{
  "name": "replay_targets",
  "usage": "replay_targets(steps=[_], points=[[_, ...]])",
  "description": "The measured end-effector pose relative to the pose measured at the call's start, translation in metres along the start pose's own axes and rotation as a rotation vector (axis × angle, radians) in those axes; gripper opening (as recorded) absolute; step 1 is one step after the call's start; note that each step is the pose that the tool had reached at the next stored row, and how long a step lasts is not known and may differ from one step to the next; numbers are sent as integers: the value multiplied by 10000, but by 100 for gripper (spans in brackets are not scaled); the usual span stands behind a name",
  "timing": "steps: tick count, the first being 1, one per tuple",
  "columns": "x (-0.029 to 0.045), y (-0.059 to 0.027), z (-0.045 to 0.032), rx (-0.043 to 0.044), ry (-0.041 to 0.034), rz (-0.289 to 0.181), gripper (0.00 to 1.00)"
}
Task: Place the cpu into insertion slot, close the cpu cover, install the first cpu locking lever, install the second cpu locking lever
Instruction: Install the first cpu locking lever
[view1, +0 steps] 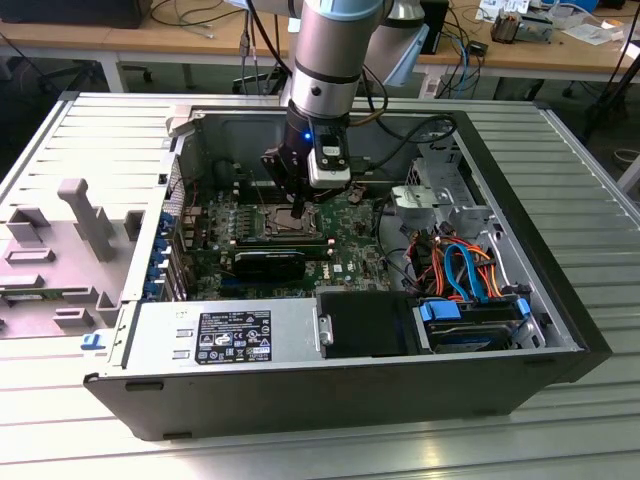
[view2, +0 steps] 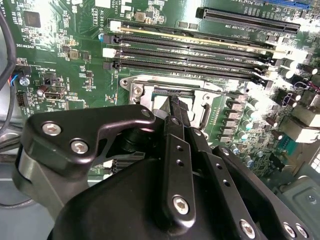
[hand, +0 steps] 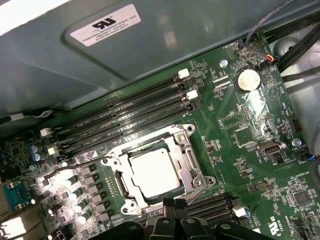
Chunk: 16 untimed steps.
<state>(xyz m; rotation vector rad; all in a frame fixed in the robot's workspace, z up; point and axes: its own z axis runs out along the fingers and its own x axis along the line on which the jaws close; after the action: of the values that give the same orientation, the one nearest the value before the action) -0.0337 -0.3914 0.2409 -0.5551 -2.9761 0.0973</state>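
The cpu (hand: 152, 172) lies flat in the insertion slot (hand: 183, 132), its grey top showing through the cut-out of the cpu cover (hand: 187, 169), which lies down over it. A thin wire locking lever (hand: 70, 166) sticks out from one side of the socket, over the capacitors. My gripper (hand: 174, 203) is shut, with its narrow tips together at the socket's edge and nothing visible between them. In the second wrist view the black fingers (view2: 176, 150) run down to the socket rim (view2: 145, 82). In the exterior view my gripper (view1: 300, 212) reaches down into the open computer case onto the socket (view1: 272, 222).
Long black memory slots (hand: 125, 117) run beside the socket, and a coin battery (hand: 246, 80) sits further off. A black fan shroud (view1: 270, 264), a power supply (view1: 220, 335) and a drive with blue and orange cables (view1: 470, 290) crowd the case. Grey fixtures (view1: 85, 215) stand outside it.
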Motion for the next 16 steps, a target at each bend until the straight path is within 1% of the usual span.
replay_targets(steps=[16], points=[[0, 0, 0, 56, -47, -562, 11]])
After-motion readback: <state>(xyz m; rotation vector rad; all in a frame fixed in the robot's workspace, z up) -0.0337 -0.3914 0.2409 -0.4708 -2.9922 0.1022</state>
